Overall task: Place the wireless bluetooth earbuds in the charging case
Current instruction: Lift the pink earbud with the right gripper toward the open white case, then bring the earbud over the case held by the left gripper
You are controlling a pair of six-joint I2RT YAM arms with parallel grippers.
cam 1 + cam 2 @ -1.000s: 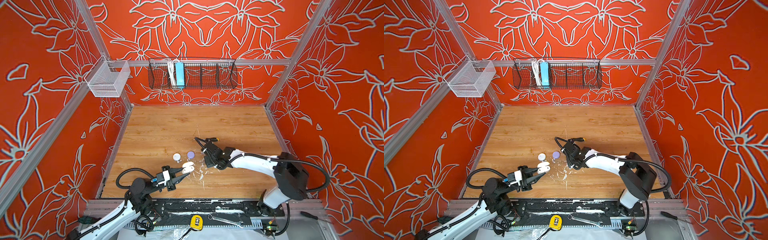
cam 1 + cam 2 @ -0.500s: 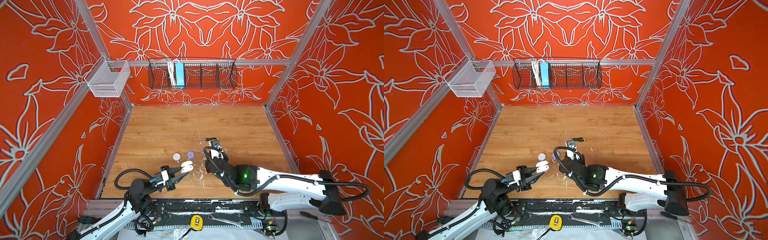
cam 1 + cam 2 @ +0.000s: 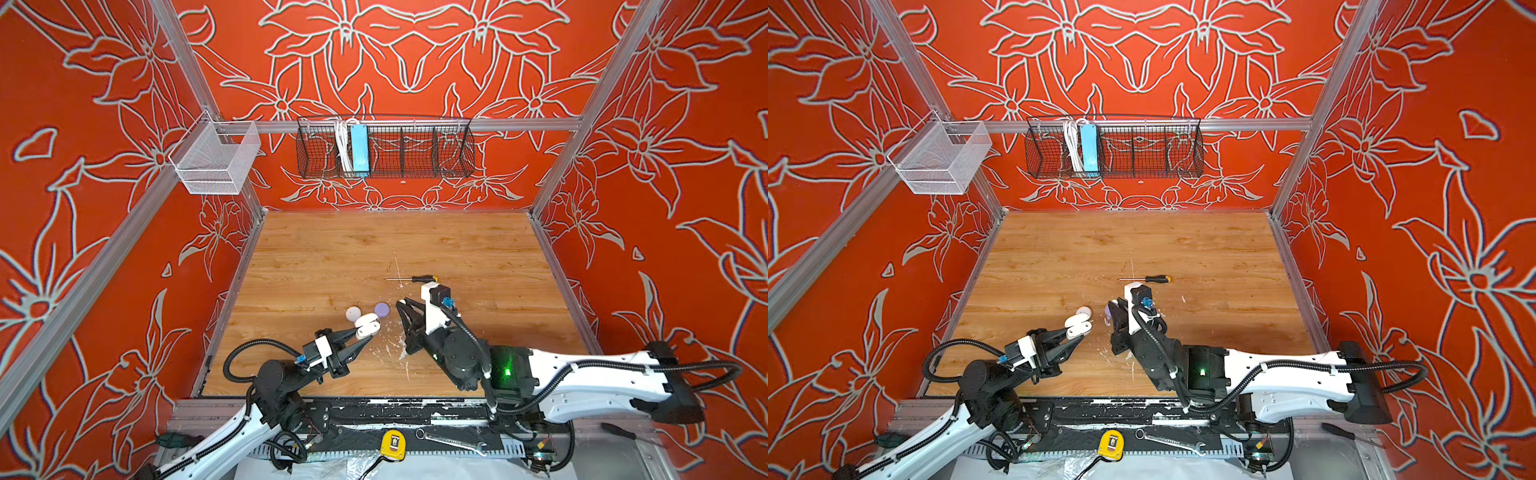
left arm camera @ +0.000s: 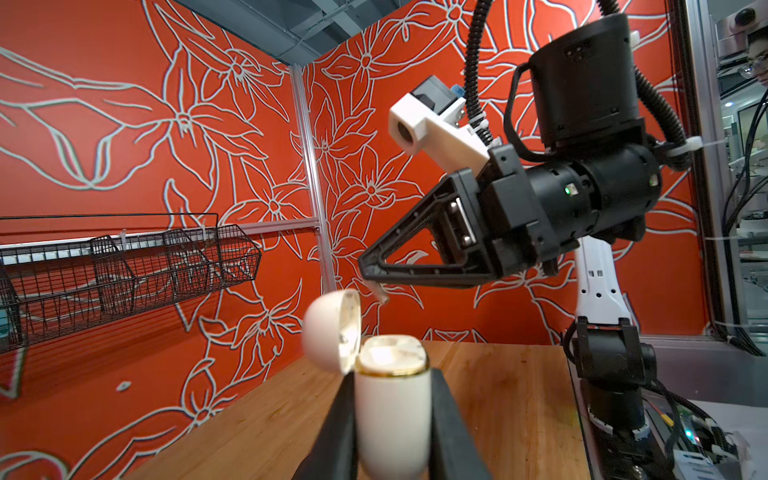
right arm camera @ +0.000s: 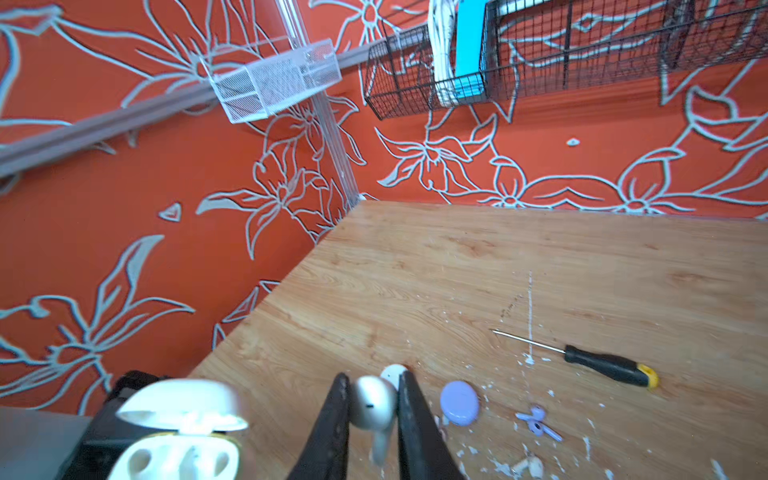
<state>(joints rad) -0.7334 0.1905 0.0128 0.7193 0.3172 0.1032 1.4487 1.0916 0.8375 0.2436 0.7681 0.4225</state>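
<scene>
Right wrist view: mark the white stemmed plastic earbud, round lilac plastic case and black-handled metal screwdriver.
white stemmed plastic earbud (image 5: 372, 407): right wrist view, rounded head.
round lilac plastic case (image 5: 460, 403): right wrist view, top centre.
black-handled metal screwdriver (image 5: 604, 366): right wrist view, handle.

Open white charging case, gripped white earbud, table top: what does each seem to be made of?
Open white charging case: probably hard plastic, smooth; rounded shell, hinged lid.
Gripped white earbud: probably glossy plastic; soft highlight on its bulb.
Table top: wood or wood-look laminate, satin; grain lines show.
</scene>
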